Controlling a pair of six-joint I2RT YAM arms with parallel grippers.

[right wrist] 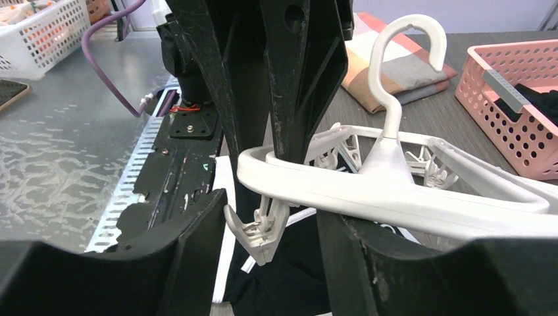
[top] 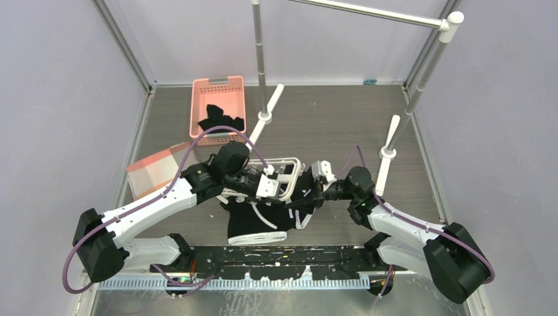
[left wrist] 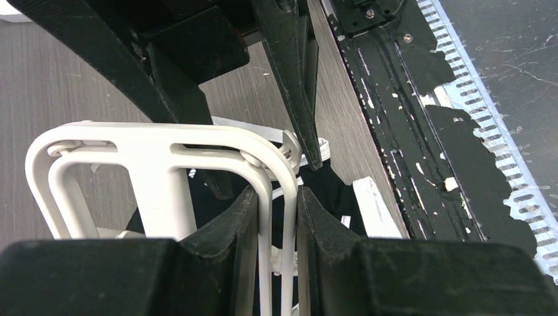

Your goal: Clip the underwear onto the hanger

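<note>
The white hanger [top: 294, 178] is held level above the table, with my left gripper [top: 268, 186] shut on two thin bars of its frame [left wrist: 276, 224]. Under it lies the underwear [top: 260, 224], black with white piping, flat on the table near the front edge. My right gripper [right wrist: 273, 224] is open around a small white clip [right wrist: 263, 232] that hangs from the hanger's near corner. Its left finger [right wrist: 207, 217] touches the clip's lever, while the right finger stands clear of the clip. Black underwear fabric [right wrist: 289, 276] shows just below the clip, outside it. The hanger's hook [right wrist: 405, 59] points up.
A pink basket [top: 218, 108] holding dark garments stands at the back left, and a folded orange and grey cloth [top: 158, 170] lies left of the hanger. The grey rail stand's posts [top: 261, 66] [top: 411, 112] rise behind. A black mounting strip [top: 283, 260] runs along the near edge.
</note>
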